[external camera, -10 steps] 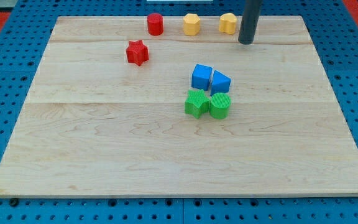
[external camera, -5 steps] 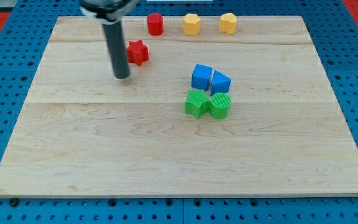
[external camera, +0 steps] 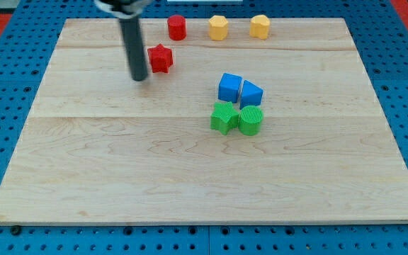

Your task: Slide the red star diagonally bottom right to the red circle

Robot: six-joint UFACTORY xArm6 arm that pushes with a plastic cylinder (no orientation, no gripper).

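The rod stands nearly upright, my tip (external camera: 139, 77) on the counter (external camera: 190, 177) just left of the red star (external camera: 161, 58); seemingly touching. No jaws show; the red circle (external camera: 176, 27) sits above-right.

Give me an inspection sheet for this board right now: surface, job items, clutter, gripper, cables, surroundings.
Surface: wooden board, flat, lying on a blue pegboard.
Job's things: red star near the view's top left; red circle above and slightly right of it, apart.
Clutter: two yellow blocks along the top edge; blue cube and blue block side by side; green star and green cylinder just below them.
Grippers: none; my tip sits just left and slightly below the red star; contact cannot be told.
Cables: nothing seen.
Surroundings: red patches at the top corners.
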